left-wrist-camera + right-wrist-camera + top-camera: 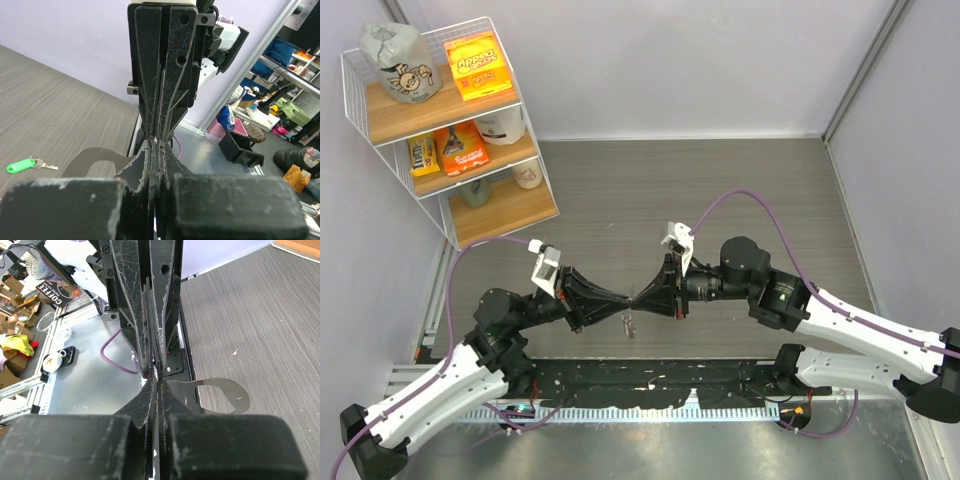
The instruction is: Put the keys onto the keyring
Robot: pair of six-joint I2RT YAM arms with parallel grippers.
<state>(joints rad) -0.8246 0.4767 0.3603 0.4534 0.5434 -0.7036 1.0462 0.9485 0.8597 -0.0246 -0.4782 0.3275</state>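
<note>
Top external: both arms reach inward from the near edge, left gripper (628, 302) and right gripper (646, 294) closed, tips touching. From that junction the keyring tab (220, 399) juts sideways; the green-tagged key (20, 165) lies on the table (60, 100), head pointing away.

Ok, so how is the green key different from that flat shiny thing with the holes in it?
The green key has a bright green tag, while the flat metal plate is plain silvery grey. The green key lies alone on the table, but the flat metal plate sticks out from where the left pincer and right pincer meet tip to tip. The plate has big cutouts; I see none in the key's tag. Both have silvery metal on them.
</note>
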